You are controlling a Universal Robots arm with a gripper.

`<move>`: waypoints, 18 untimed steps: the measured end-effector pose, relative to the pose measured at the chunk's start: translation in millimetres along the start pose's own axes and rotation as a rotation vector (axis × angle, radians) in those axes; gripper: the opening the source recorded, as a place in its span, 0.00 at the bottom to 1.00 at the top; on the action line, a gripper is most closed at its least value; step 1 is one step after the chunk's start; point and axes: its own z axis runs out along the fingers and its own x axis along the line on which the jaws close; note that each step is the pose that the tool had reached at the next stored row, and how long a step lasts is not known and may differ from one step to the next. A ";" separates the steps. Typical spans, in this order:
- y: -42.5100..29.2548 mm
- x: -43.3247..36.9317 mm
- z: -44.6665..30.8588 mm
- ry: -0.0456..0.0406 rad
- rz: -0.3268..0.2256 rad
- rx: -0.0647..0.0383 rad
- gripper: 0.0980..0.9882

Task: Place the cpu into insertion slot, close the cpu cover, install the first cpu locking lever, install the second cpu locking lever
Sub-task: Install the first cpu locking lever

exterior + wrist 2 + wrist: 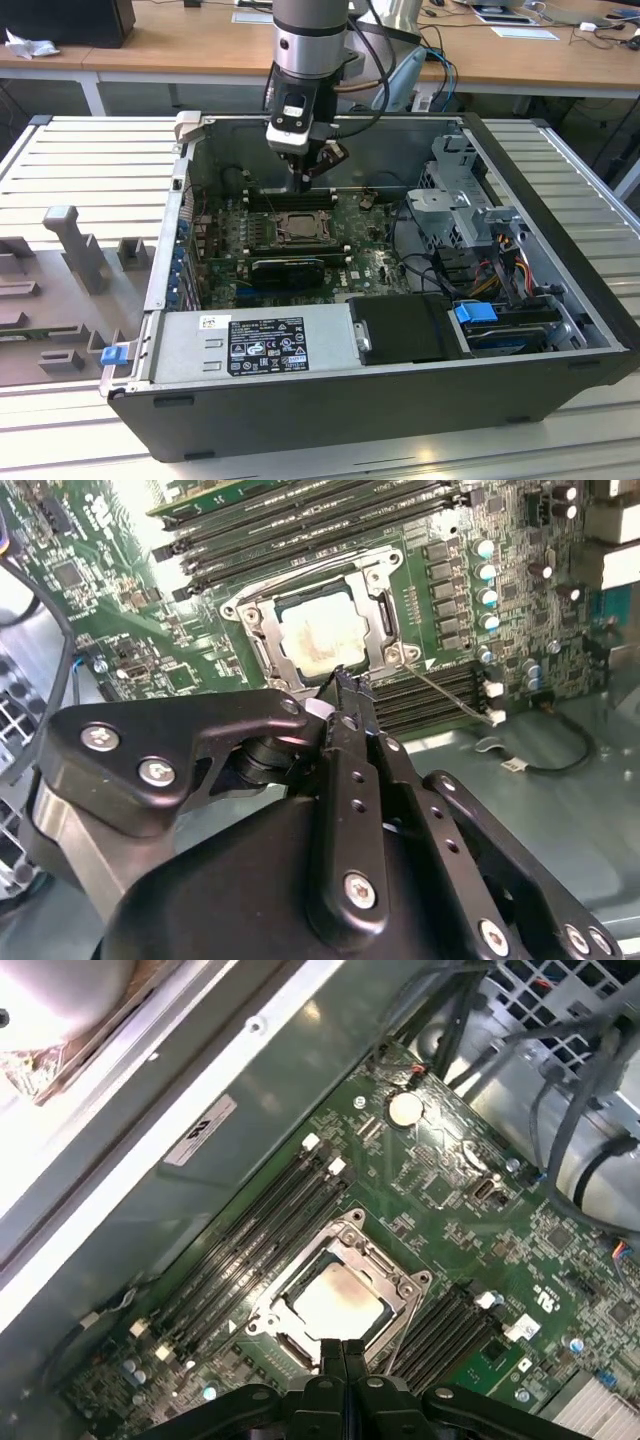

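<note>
CPU seated, cover down, gripper hovering shut over the socket

Low centre of the first wrist view, the gripper (343, 1352) has its fingertips pressed together, holding nothing (tips just over the socket edge); beyond it, mid-frame, the cpu (340, 1302) lies in its slot with the cover (352, 1230) flat around it. Whether either lever is latched I cannot tell.

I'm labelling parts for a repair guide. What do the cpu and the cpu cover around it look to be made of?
The cpu looks like pale, matte metal with a faint brownish smudge on top. The cpu cover seems thin, bright stamped steel: it glints along its edges in both wrist views.
</note>
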 end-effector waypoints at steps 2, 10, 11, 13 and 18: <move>0.0 0.0 0.0 0.0006 -0.027 0.000 0.01; 0.0 0.0 0.0 0.0016 -0.072 0.001 0.01; 0.0 0.0 0.0 0.0016 -0.077 0.001 0.01; 0.0 0.0 0.0 0.0019 -0.085 0.001 0.01; 0.0 0.0 0.0 0.0022 -0.102 0.002 0.01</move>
